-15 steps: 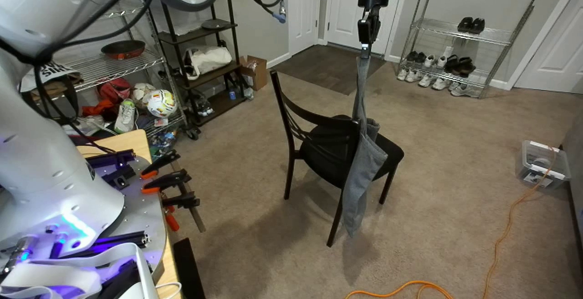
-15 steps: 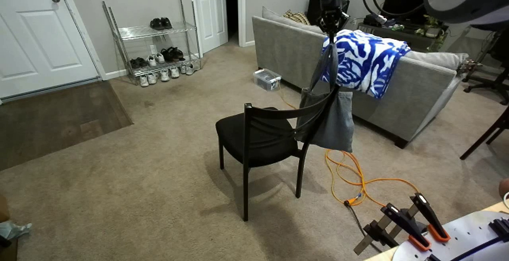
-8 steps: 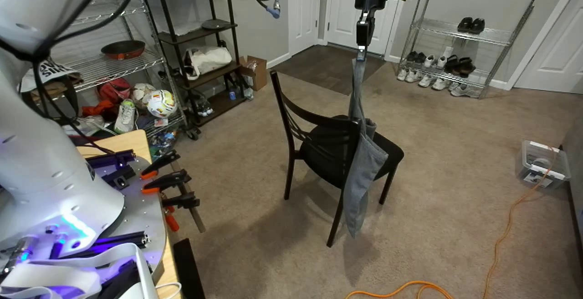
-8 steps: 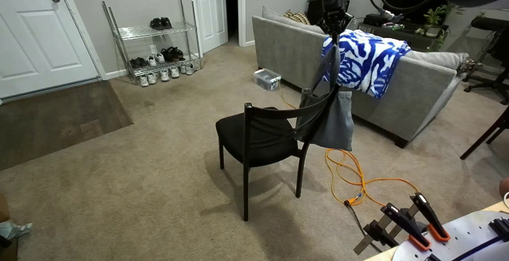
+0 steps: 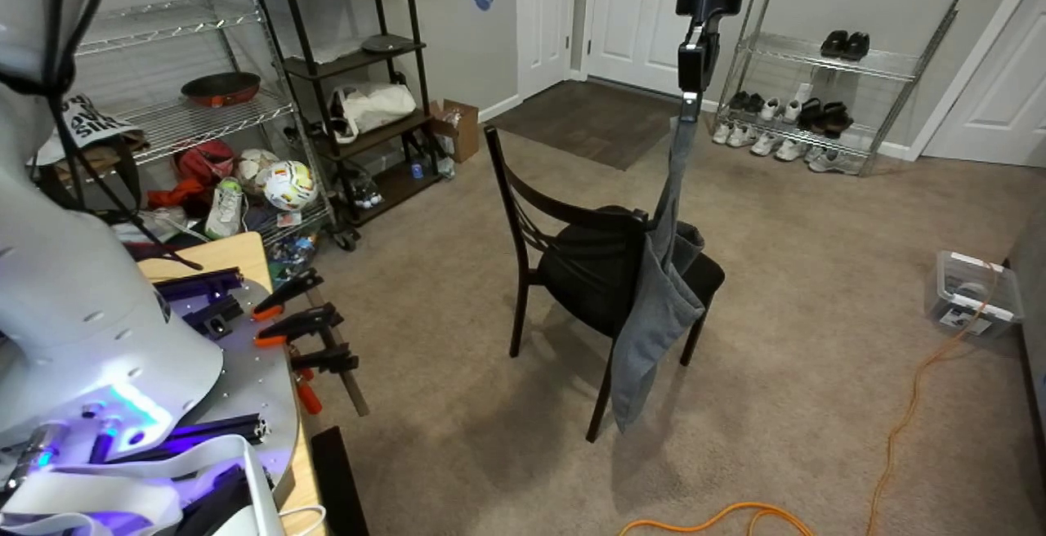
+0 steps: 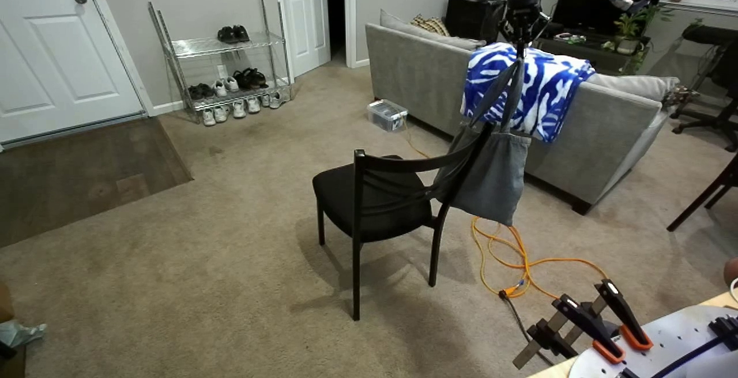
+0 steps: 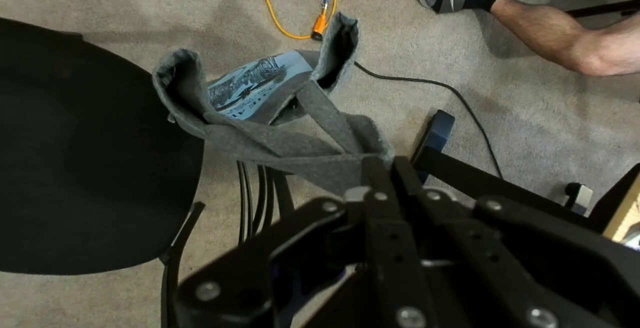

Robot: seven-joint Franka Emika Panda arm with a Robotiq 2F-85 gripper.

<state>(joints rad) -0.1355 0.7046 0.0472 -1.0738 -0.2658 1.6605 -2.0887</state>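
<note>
Directly below the end effector (image 6: 520, 54), the bag (image 6: 494, 179) is hanging by its straps (image 7: 329, 117), just beside the chair (image 6: 392, 216); the views are not quite showing whether a strap is looping over the backrest (image 6: 415, 165). In the wrist view, the seat (image 7: 95, 153) is lying left of the end effector, the extension cord (image 7: 320, 24) is sprawling past the bag, and a person's leg (image 7: 555, 30) is reaching in farther right. In an exterior view, the couch (image 6: 426, 78), bearing a blanket (image 6: 548, 90), is standing behind the end effector; in an exterior view, the worktop (image 5: 229, 254), carrying clamps (image 5: 298, 323), is standing well to its left.
</note>
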